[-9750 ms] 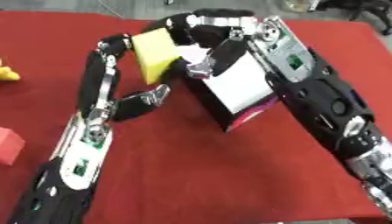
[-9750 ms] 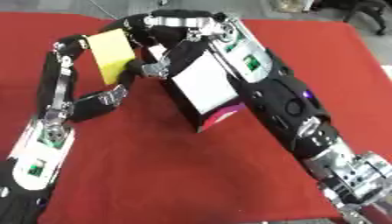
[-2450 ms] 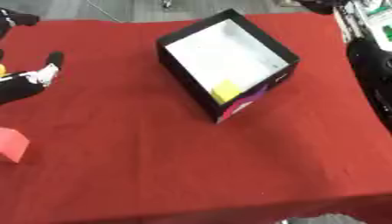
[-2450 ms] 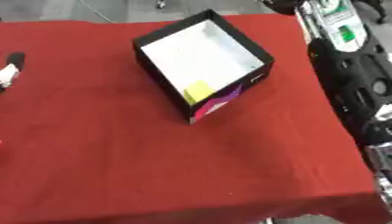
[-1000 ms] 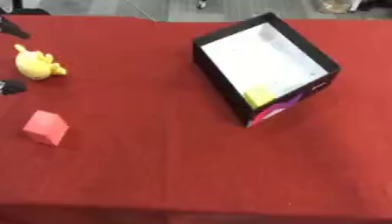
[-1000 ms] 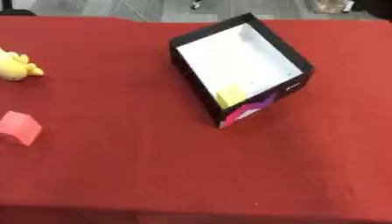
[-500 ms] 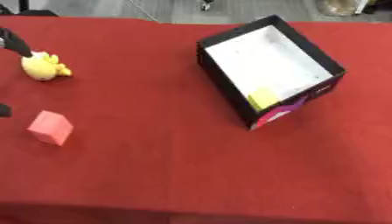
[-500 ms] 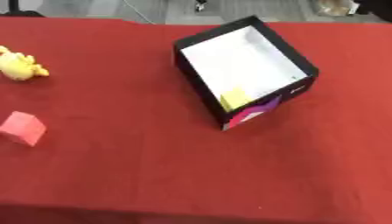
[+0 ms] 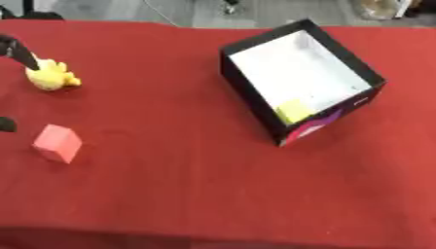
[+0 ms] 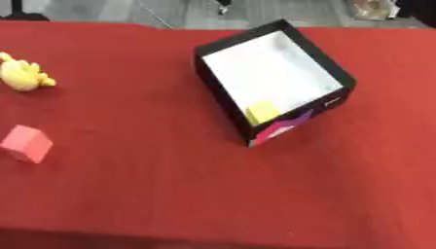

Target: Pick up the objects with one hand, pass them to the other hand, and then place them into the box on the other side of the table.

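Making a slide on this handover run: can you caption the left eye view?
Yellow block lies in the black box; yellow toy and pink block wait on the red table.

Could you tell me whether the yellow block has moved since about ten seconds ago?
Yes. It was up in the left hand beside the box then; now the yellow block lies inside the box, at its near corner.

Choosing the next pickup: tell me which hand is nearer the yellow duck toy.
Left. The left hand shows at the left edge, a dark finger reaching down right beside the yellow duck toy. The right hand appears in neither view.
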Available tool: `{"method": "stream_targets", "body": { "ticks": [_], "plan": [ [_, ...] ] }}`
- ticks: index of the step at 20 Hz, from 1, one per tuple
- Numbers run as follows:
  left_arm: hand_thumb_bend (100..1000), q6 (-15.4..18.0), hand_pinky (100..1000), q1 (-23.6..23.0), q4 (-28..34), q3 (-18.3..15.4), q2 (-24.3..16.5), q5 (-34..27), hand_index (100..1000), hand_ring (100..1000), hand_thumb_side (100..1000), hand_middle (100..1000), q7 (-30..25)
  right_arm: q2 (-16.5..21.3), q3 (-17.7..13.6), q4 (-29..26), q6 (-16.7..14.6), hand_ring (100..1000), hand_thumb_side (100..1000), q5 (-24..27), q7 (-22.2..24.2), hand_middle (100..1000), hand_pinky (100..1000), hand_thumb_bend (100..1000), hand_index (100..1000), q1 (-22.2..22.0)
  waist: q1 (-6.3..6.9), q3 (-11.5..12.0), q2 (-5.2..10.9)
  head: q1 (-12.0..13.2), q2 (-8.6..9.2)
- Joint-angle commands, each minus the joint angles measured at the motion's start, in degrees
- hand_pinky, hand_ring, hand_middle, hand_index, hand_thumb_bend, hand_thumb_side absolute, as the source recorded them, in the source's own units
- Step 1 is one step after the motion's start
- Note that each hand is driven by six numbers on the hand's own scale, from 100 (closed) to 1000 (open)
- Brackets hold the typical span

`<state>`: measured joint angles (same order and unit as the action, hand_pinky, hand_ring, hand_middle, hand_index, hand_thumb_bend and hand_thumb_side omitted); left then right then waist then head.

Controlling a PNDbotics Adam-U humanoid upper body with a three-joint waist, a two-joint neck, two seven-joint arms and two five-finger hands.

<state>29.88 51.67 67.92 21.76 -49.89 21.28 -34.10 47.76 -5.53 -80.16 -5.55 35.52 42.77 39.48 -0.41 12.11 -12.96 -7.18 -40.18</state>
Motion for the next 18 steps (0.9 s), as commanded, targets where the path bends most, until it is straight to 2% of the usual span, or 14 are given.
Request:
{"method": "stream_targets", "body": {
  "ticks": [1,9,12,17,18],
  "plan": [
    [725,6.5,898,2.0,-1.5,-0.2,-0.2,-0.4,822,859,611,764,-9.8,2.4,-0.6,-0.4,-0.1,1000,460,-0.4,-0.2,1000,1000,100,1000,0.7,0.62,0.0,0.90,-0.1,0.25],
    [771,4.9,889,3.5,-1.9,-0.5,1.1,-0.6,809,866,567,774,-17.3,1.3,0.2,-0.3,0.1,1000,449,-2.2,0.5,1000,1000,100,1000,0.7,0.87,0.0,1.04,-1.1,0.49],
    [766,4.5,884,3.4,-2.2,-0.2,1.3,1.4,805,867,506,778,-17.8,1.0,0.4,-0.3,-0.2,1000,447,-2.9,0.7,1000,1000,100,1000,0.5,0.90,0.0,0.99,-1.0,0.56],
    [766,5.0,884,3.5,-3.1,-0.1,1.7,3.1,805,867,506,778,-17.9,0.9,0.4,-0.2,-0.4,1000,447,-3.4,0.7,1000,1000,100,1000,0.4,0.88,0.0,0.98,-0.9,0.57],
    [753,5.1,878,3.4,-3.2,-0.1,1.8,3.2,790,869,336,779,-17.9,0.9,0.4,-0.1,-0.5,1000,442,-3.5,0.7,1000,1000,100,1000,0.3,0.87,0.0,0.95,-0.8,0.61]
  ]
}}
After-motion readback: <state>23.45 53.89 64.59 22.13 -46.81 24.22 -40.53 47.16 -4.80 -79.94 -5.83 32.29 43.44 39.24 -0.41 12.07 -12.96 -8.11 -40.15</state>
